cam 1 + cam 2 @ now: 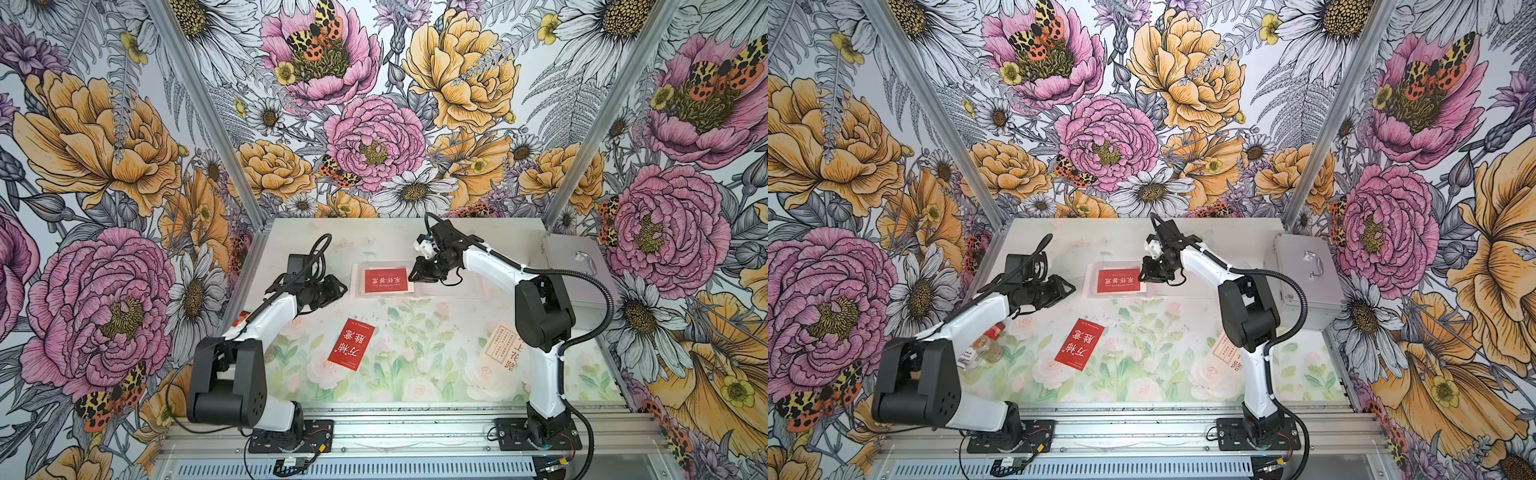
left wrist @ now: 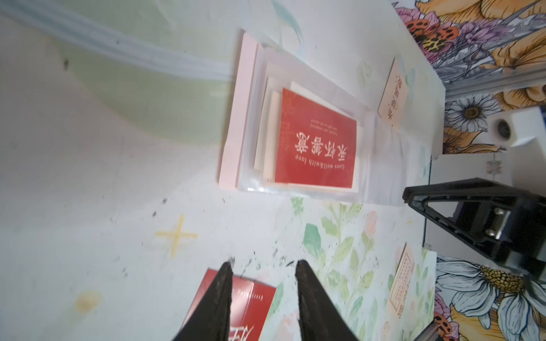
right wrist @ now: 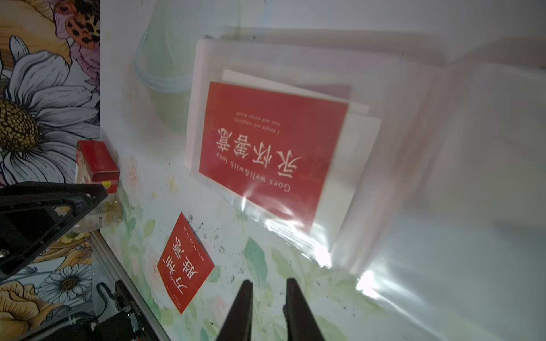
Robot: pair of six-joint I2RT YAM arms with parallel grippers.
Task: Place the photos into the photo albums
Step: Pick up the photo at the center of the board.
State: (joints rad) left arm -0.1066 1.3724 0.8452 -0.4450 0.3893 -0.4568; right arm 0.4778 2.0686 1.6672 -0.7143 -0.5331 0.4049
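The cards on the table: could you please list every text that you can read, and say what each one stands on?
"永怀善意": red card inside the clear sleeve of the album.
"Goes well&with love": the same card, under the characters.
"万柿胜意": loose red card.
Too small or blurred to read: the fine print on both red cards, the cream card, the red carton.

A pink album (image 1: 358, 284) lies toward the far middle of the table (image 1: 415, 374), with a red card (image 1: 385, 281) inside its clear sleeve. The right gripper (image 1: 417, 273) is at the album's right edge, and the left gripper (image 1: 340, 289) is just left of the album. Nearer, a second red card (image 1: 351, 344) lies loose and tilted. A cream card (image 1: 500, 343) lies partly hidden by the right arm. A silver case (image 1: 569, 266) sits far right.
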